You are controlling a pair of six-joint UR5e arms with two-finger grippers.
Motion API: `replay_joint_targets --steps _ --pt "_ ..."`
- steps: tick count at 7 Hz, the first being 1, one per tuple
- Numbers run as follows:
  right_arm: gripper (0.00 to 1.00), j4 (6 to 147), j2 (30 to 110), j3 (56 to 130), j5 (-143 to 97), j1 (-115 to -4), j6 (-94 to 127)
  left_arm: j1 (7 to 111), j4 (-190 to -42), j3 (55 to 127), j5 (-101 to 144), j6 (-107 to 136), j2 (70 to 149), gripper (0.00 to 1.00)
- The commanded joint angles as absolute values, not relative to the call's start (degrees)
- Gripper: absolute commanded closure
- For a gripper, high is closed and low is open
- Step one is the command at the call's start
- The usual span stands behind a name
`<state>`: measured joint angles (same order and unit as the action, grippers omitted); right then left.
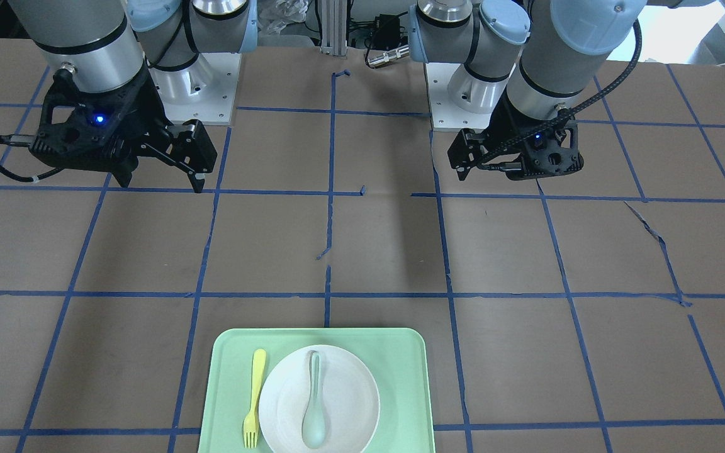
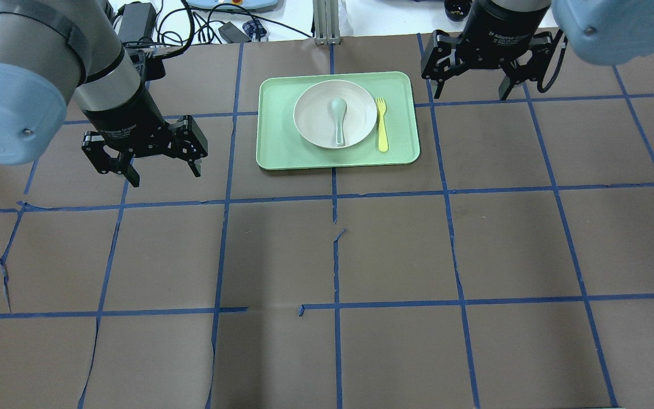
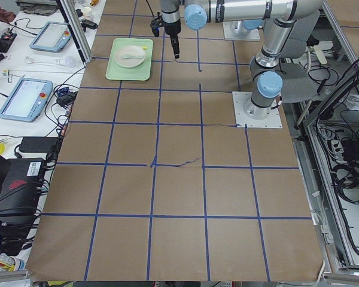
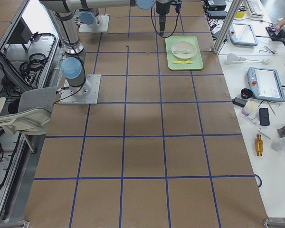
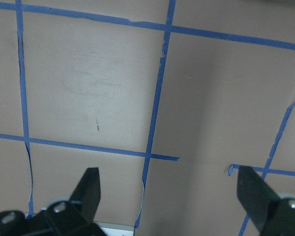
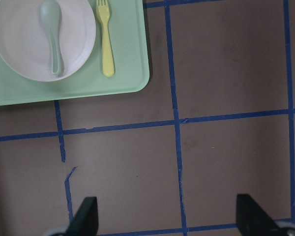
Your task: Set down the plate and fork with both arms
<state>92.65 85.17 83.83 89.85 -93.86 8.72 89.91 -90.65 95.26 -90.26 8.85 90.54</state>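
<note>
The off-white plate (image 2: 315, 116) lies on a pale green tray (image 2: 281, 150) at the table's far middle. The yellow fork (image 2: 382, 126) lies on the tray just right of the plate, tines pointing away from the robot. Both also show in the front view, plate (image 1: 353, 390) and fork (image 1: 254, 396), and in the right wrist view, plate (image 6: 19, 44) and fork (image 6: 106, 42). My left gripper (image 2: 165, 175) is open and empty, raised left of the tray. My right gripper (image 2: 470, 92) is open and empty, raised right of the tray's far corner.
A grey-green spoon (image 2: 338, 118) lies in the plate. The table is brown with a blue tape grid. Cables and devices lie beyond the far edge (image 2: 230, 31). The left wrist view shows only bare table under the open left gripper (image 5: 169, 189).
</note>
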Motion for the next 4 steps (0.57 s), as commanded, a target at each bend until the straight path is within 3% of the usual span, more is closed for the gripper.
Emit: replay_joint_targets --steps 1,4 --pt "0.00 93.8 86.7 85.8 90.3 -93.7 8.8 89.6 -90.9 94.8 -90.4 7.6 90.4 0.00" --pt "0.00 93.8 86.6 85.6 90.3 -93.8 8.8 89.8 -90.8 95.0 -90.4 6.6 90.5 0.00"
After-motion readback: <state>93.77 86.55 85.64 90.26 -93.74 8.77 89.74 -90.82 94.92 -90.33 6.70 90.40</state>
